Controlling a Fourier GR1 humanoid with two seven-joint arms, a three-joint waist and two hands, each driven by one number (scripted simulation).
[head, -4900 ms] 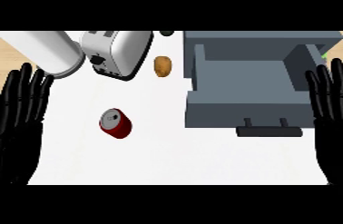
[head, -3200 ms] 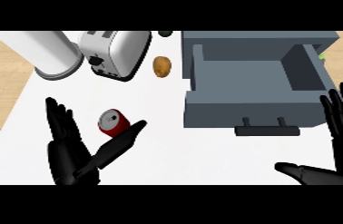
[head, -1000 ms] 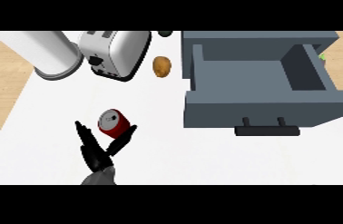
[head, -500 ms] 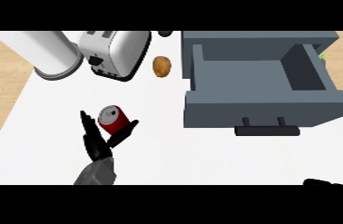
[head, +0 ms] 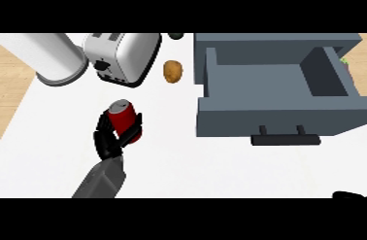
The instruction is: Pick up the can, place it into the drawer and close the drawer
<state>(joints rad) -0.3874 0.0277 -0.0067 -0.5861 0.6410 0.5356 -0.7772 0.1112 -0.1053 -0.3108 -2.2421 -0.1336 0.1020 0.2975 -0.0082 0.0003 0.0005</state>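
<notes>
My left hand (head: 108, 143) has closed round the red can (head: 123, 117) near the bench's (head: 215, 168) left edge, fingers curled to lift it toward the open drawer (head: 272, 118) at right.

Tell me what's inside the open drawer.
Only bare grey floor shows in the drawer; its front wall may hide a strip. The can is outside, held by the left hand.

White desk (head: 215, 171) filling most of the view, light brown wood (head: 8, 88) along its left side, shiny white toaster (head: 122, 54) at the back left, big round white tub (head: 46, 57) just beside it, small brown lump (head: 172, 71) to the toaster's right, tiny dark thing (head: 175, 36) at the back edge
</notes>
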